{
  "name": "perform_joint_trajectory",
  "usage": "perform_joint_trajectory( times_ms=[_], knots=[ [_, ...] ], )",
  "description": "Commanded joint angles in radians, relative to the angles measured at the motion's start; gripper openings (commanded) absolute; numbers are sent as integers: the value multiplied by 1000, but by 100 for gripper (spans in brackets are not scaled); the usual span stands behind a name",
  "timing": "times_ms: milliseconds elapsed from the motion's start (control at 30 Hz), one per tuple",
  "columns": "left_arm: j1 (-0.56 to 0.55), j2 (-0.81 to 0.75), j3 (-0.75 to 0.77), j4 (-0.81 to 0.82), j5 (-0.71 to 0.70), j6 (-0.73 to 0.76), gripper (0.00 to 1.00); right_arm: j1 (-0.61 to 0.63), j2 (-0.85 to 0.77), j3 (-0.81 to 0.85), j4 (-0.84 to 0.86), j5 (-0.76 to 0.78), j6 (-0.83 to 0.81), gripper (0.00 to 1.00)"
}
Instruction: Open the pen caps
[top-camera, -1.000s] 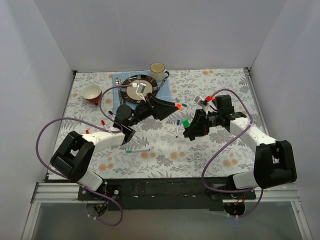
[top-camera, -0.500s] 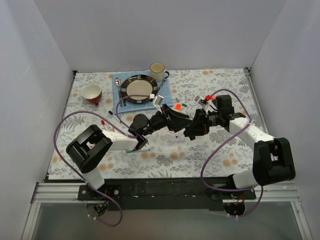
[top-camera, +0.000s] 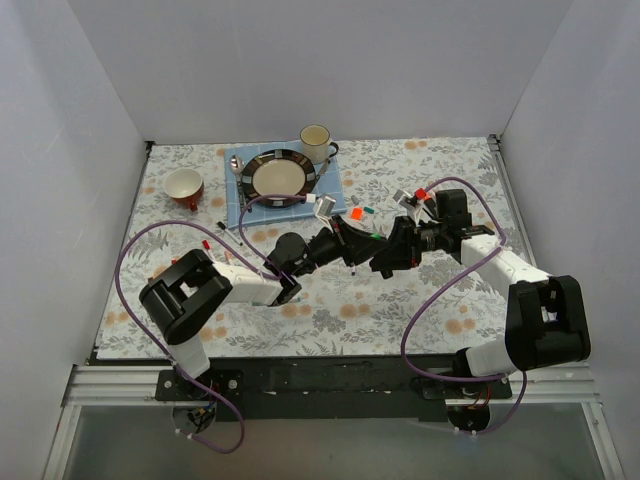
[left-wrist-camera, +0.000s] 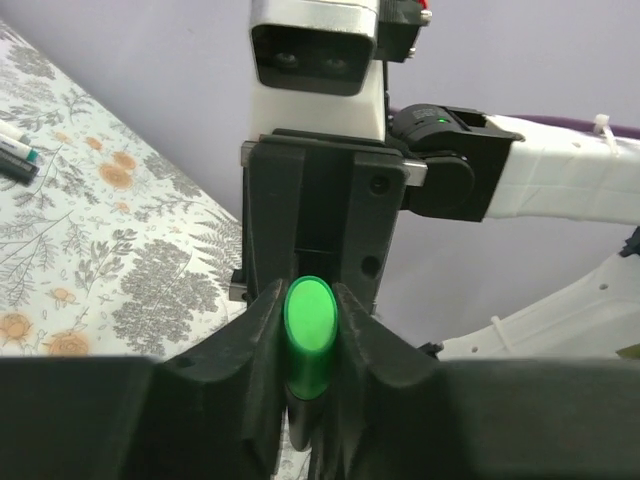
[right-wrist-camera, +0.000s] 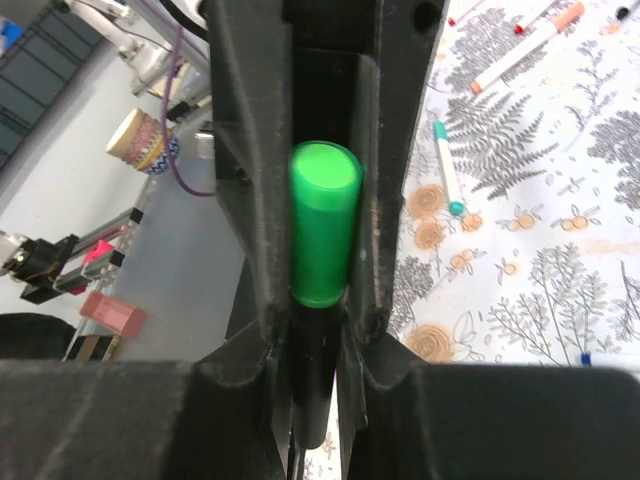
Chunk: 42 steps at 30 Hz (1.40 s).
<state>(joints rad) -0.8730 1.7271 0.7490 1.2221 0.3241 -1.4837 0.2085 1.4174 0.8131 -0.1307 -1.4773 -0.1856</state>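
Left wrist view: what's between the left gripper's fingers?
A green cap, pinched by the left gripper; its black marker runs into the right gripper. Left and right wrist views show it.

Mid-table was jammed: L gripper (left-wrist-camera: 308, 338) & R gripper (right-wrist-camera: 318, 358) met nose to nose, both clamped on one green-capped marker (right-wrist-camera: 323, 225), no gap btwn them. L arm (top-camera: 245, 285) and R arm (top-camera: 500, 265), w/ purple cable loops (top-camera: 403, 348), barred the centre from both sides. Far-left stood plate (top-camera: 279, 178), mug (top-camera: 316, 140), red bowl (top-camera: 184, 186). Orange cap (top-camera: 356, 213) lay just beyond the grippers; loose pens (right-wrist-camera: 520, 48) lay on the table by L arm. Open room: bare cloth (top-camera: 345, 320) at near edge btwn the arms, plus far-right corner.
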Motion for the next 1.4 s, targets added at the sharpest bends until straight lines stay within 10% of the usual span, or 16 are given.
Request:
perform_joint_trajectory(
  times_ms=[0, 267, 533, 700, 833, 1067, 1367],
  knots=[
    [-4, -21, 33, 2, -36, 39, 5, -8, 9, -3, 17, -55, 3, 1],
    [227, -169, 154, -128, -191, 228, 0, -6, 21, -38, 84, -64, 69, 1],
    [535, -38, 711, -263, -83, 57, 0, 28, 15, -49, 112, -97, 84, 1],
    [542, -9, 773, -318, 87, -54, 0, 17, -4, 4, -5, -3, 0, 1],
    [540, -35, 610, -328, 190, -176, 0, -18, -70, 37, -106, 288, -92, 1],
    [513, -17, 397, -323, 300, -242, 0, -84, -68, 24, -67, 342, -57, 1],
    [370, 201, 568, -935, 290, -9, 0, -144, 47, 118, -107, 896, -20, 1]
  ],
)
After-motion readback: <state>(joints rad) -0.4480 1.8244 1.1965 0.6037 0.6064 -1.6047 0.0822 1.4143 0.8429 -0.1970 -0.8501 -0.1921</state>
